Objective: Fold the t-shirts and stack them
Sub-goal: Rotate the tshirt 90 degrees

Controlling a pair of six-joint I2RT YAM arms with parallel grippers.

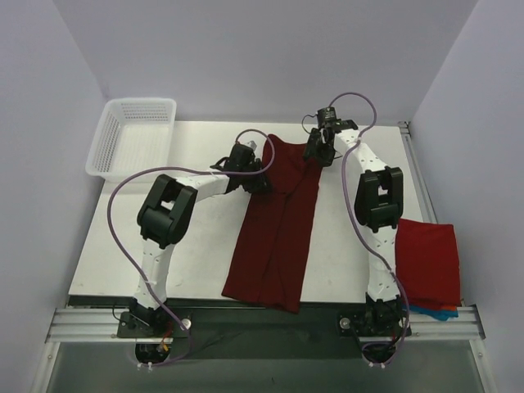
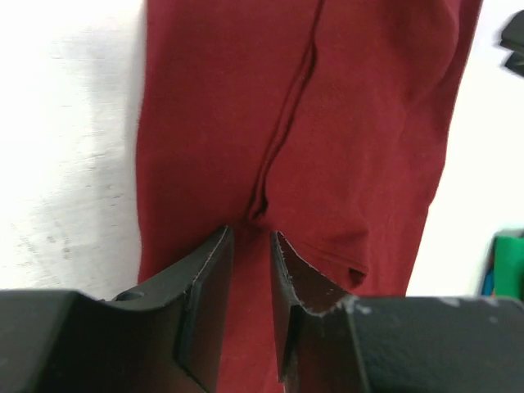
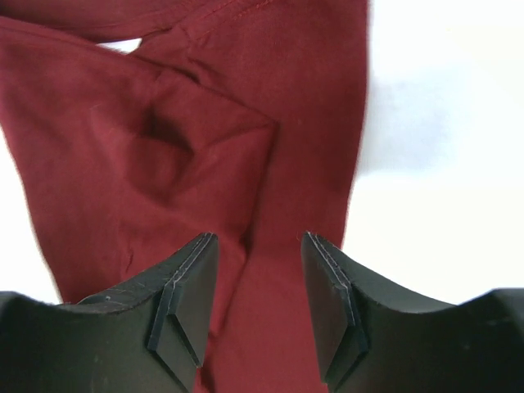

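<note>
The dark maroon t-shirt (image 1: 277,221) lies folded into a long strip down the middle of the table. My left gripper (image 1: 259,180) is at its upper left edge, jaws nearly closed on a puckered fold of the cloth (image 2: 260,205); it shows in the left wrist view (image 2: 252,239). My right gripper (image 1: 314,153) is at the shirt's upper right corner, open, its fingers straddling the cloth just above it, as the right wrist view (image 3: 258,244) shows over the maroon shirt (image 3: 164,139). The brighter red t-shirt (image 1: 426,260) lies folded at the right edge, with an edge of the green one (image 1: 434,313) under it.
A white mesh basket (image 1: 135,135) sits at the far left corner, partly off the table (image 1: 196,246). Purple cables loop above both arms. A metal rail (image 1: 270,318) runs along the near edge.
</note>
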